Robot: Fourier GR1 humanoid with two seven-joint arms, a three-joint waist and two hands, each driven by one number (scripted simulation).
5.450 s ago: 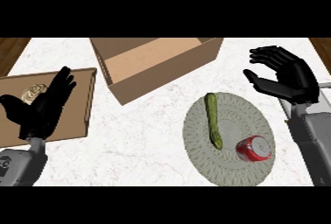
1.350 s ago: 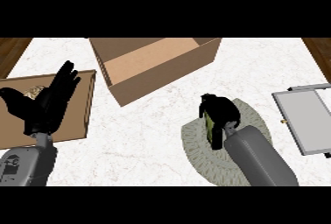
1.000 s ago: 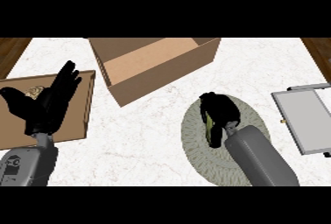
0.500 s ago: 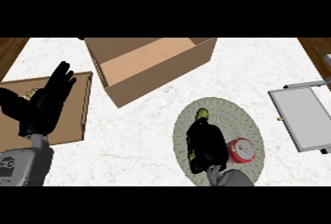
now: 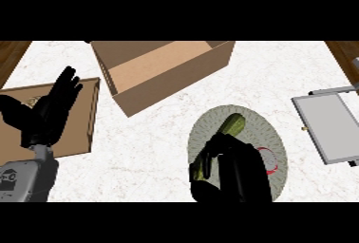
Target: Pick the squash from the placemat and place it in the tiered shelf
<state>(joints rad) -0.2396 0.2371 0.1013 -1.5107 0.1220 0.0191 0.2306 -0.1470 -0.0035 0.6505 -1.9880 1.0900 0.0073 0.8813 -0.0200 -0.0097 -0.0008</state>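
Head view, items on the white marbled surface:

One round grey-green woven placemat, right of centre. On it lies one long green squash, running from the mat's upper middle down toward its lower left; only the upper tip and a strip of its lower part show.

One right hand, black, over the placemat, fingers curled round the squash at its middle and hiding most of it. The squash is on or just above the mat; which cannot be told.

One small red round object, on the placemat just right of the right hand, largely hidden by it.

One open brown cardboard box, at upper centre, well apart from the placemat.

One flat brown board, at the left edge, with a small pale object near its upper part, too small to identify.

One left hand, black, over the brown board, fingers straight and spread, holding nothing, resting.

One grey metal-framed tiered shelf, at the right edge, partly cut off, apart from the placemat.
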